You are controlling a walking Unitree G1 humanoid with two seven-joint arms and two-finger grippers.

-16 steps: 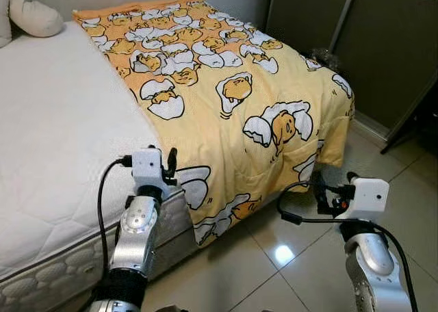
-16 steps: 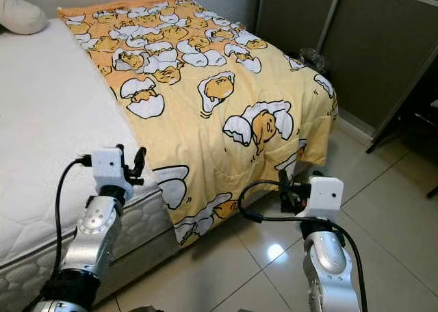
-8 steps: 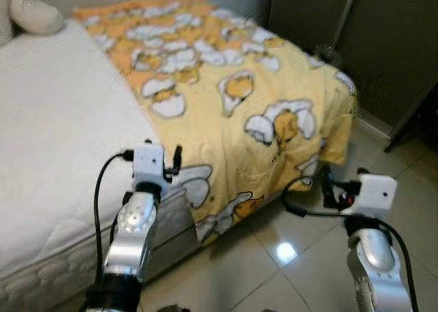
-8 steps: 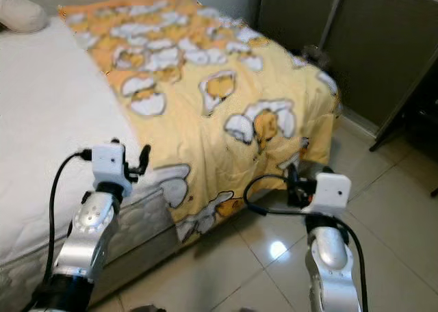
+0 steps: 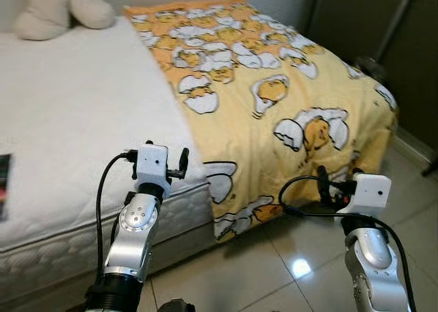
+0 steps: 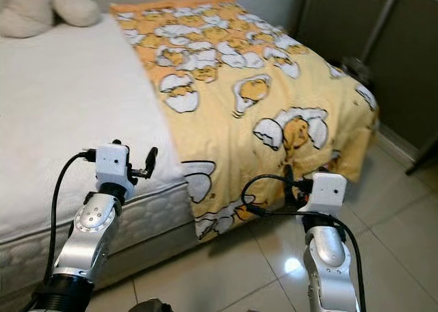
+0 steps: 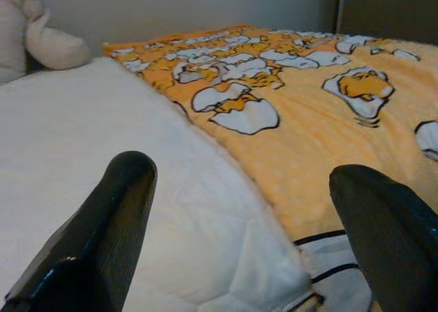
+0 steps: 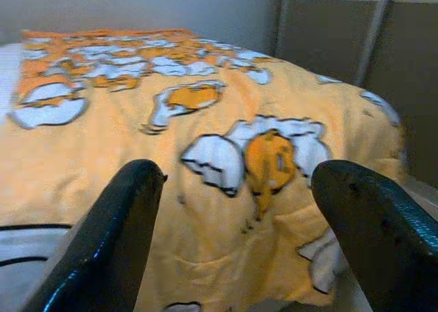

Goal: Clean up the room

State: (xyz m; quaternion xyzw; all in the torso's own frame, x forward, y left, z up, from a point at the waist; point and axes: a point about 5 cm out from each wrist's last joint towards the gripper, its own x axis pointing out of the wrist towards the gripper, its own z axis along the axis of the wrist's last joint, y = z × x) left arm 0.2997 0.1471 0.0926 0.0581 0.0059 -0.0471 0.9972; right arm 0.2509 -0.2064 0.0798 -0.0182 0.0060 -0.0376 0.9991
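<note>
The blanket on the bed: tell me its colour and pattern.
The blanket is yellow-orange with a repeated cartoon print of yellow yolk figures in white eggshells, clearest in the left eye view.

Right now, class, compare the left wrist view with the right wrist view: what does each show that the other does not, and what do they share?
The left wrist view alone shows the bare white mattress and a cream plush toy at its far end, seen between the left gripper and its open fingers. The right wrist view shows more of the dark closet doors beyond the bed, framed by the open right gripper. Both show the yellow blanket with its egg cartoon print and the grey wall behind the bed.
</note>
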